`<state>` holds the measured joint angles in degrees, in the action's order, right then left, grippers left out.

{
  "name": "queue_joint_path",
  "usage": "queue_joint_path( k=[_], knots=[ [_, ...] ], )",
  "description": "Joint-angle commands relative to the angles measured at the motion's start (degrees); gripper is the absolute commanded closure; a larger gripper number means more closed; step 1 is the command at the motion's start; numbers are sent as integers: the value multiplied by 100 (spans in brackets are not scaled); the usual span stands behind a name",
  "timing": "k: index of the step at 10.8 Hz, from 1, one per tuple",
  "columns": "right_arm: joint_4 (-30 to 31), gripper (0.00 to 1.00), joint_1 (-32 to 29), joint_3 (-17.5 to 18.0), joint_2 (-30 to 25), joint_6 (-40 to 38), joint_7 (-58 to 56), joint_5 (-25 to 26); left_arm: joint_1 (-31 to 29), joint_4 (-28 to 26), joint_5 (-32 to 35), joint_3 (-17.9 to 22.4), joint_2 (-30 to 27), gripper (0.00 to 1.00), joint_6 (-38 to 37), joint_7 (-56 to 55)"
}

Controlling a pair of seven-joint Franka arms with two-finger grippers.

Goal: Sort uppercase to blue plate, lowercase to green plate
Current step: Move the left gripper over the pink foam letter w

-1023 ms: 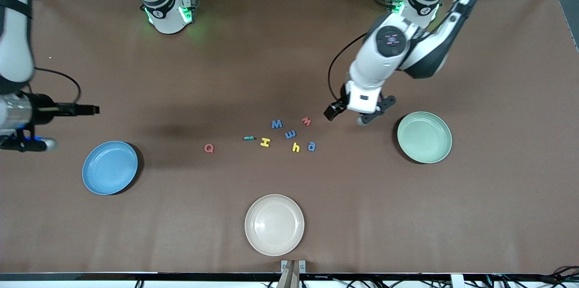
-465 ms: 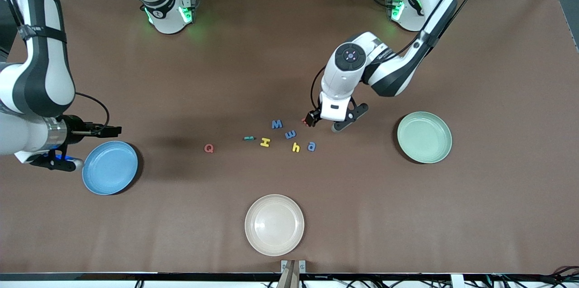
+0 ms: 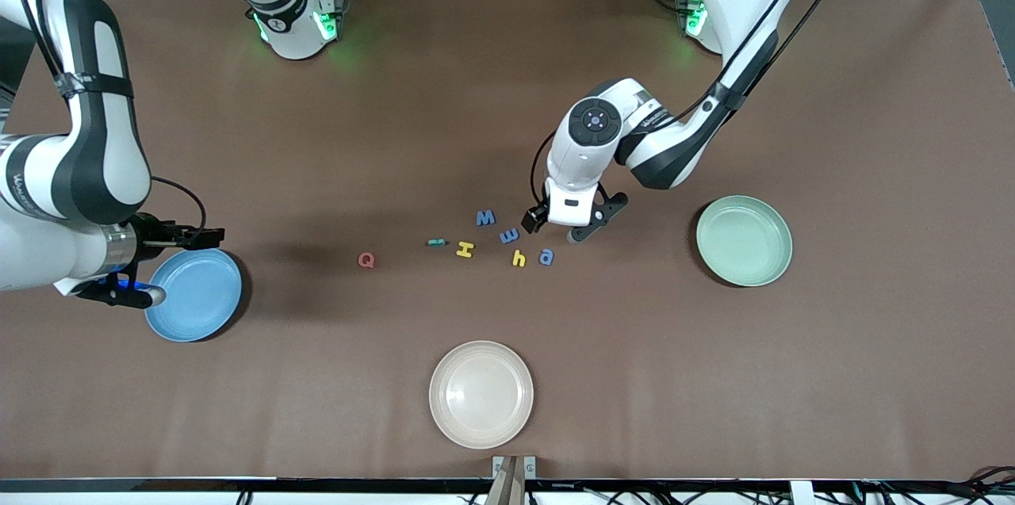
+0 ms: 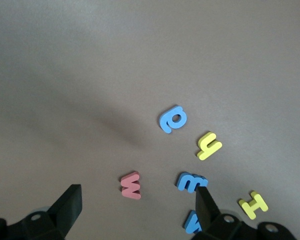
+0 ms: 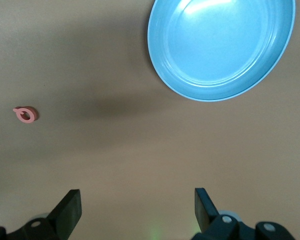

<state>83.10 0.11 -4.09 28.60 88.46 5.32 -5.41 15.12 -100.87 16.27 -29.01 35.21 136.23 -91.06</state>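
Worktop: brown, carrying three plates and a loose cluster of foam letters near its middle.
Blue plate: at the right arm's end, nothing in it.
Green plate: at the left arm's end, nothing in it.
Cream plate: nearest the front camera, not part of the sort.
Left tool: over the cluster, fingers spread wide and holding nothing; in the left wrist view the red w lies between them.
Right tool: over the rim of the blue plate, released and carrying nothing.
Lowercase: red w, blue m, yellow h and blue a, all on the worktop, close together.
Uppercase: blue M, yellow H, teal letter on its edge, and red Q apart toward the blue plate.
Step in hand: judged to be the first lowercase pick, the red w.
Next move: lower the left tool squarely about the w and close without nudging the blue m just beside it; then carry to the green plate.
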Motion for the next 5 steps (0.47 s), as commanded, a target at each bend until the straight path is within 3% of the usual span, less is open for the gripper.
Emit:
queue_joint_path(
  k=[1,5],
  knots=[
    [-101,0,-2,5,49,-39,92,31,52,147,184,27,274,0,174,-499],
    [-101,0,7,5,101,-31,101,32,657,322,166,464,495,0,281,-921]
  ],
)
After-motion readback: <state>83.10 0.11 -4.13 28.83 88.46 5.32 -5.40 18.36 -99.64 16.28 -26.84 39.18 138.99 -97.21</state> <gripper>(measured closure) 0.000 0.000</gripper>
